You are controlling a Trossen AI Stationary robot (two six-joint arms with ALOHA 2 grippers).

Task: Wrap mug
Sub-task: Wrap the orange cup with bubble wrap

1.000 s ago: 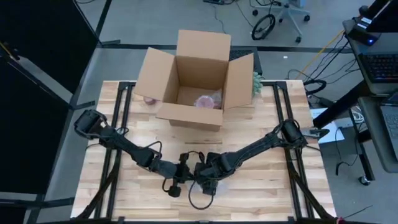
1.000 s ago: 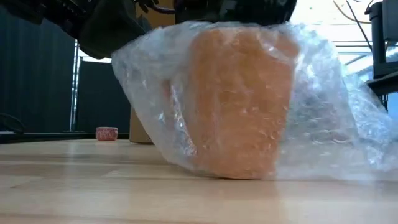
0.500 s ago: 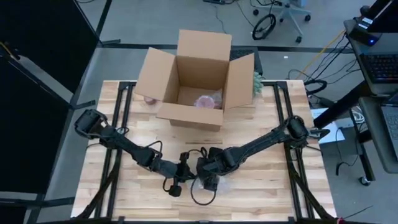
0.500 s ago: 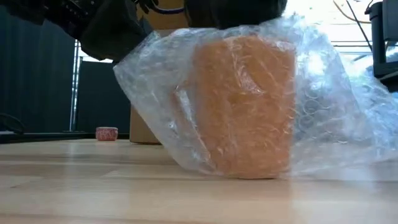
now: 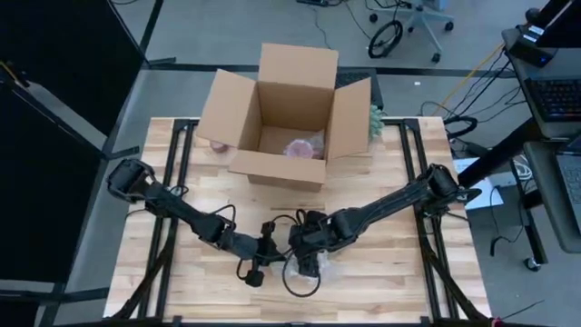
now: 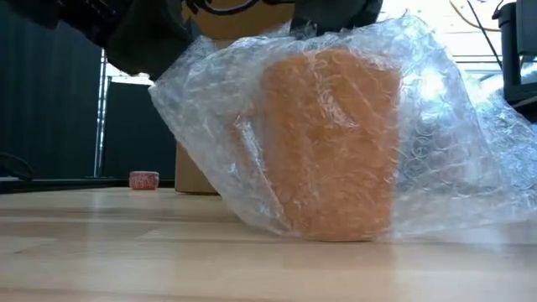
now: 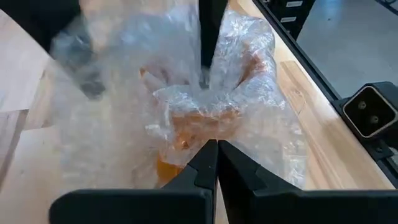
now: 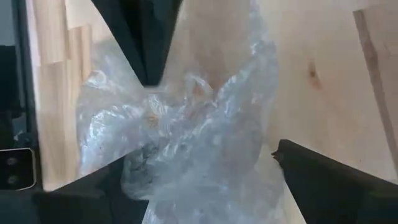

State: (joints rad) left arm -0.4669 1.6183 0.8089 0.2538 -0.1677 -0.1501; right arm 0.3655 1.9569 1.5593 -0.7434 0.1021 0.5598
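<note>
Your right gripper (image 5: 310,259) has slid over the mug (image 6: 329,143), open, draping wrap (image 6: 436,126); left gripper (image 7: 216,163) stays pinched shut on wrap. Nearly covered.

On my wooden table (image 5: 390,272) stands an open cardboard box (image 5: 286,113) at the far edge, a pink wrapped bundle (image 5: 300,147) lying inside it. A small red-patterned bowl (image 6: 144,179) sits just beside the box's left flap.
</note>
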